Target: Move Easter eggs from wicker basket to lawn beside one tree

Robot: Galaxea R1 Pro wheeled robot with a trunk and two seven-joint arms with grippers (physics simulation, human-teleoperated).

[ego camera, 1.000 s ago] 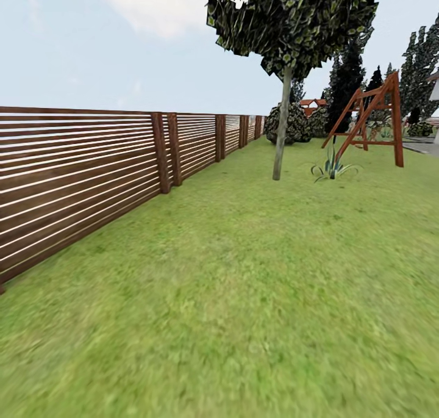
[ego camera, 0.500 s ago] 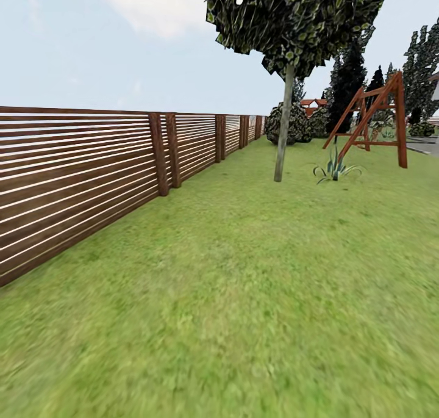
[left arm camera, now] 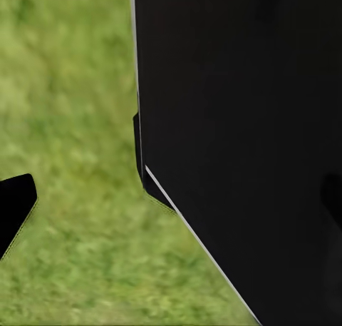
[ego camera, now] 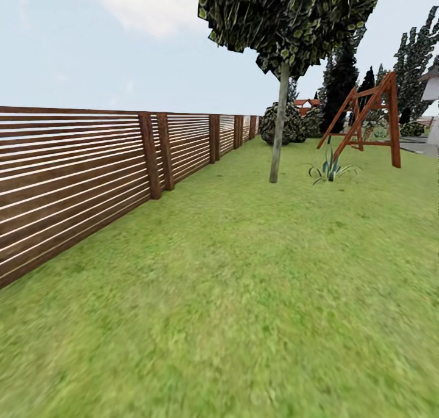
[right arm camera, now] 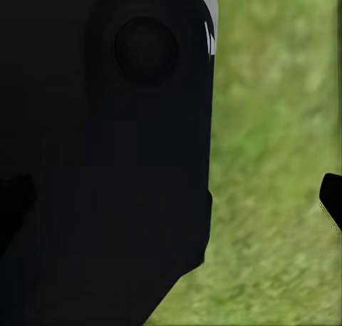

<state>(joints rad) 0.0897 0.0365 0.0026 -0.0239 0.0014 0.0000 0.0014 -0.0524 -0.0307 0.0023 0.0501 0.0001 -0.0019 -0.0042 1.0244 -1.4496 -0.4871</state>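
Grass fills the ground nearest me: the lawn [ego camera: 244, 296] runs out mottled green from under my view, blurred close in and sharper farther off. Through my left wrist camera I see the same grass [left arm camera: 71, 126] past a big black part of my own body [left arm camera: 242, 140], with one small black tip at the picture's edge; whether my left hand is apart or together I cannot tell. My right wrist camera gives much the same, a dark black housing [right arm camera: 107, 148] with a round recess in it, grass [right arm camera: 271, 162] beside it and a sliver of black at the rim; I cannot tell the state of my right hand either.

Along my left side a brown fence [ego camera: 73, 174] of horizontal slats runs away into the distance, closing the garden on that side. Farther on, out on the lawn and well apart from the fence, stands the tree [ego camera: 278, 119] with a straight pale trunk, a little tilted, and a jagged dark green crown. Just beside it to the right a spiky low plant [ego camera: 330, 169] grows from the grass, and behind that stands a red-brown wooden swing frame [ego camera: 372, 122]. Beyond these are a rounded bush [ego camera: 286, 125], taller dark trees [ego camera: 341, 82] and pale sky [ego camera: 91, 46] with some cloud.
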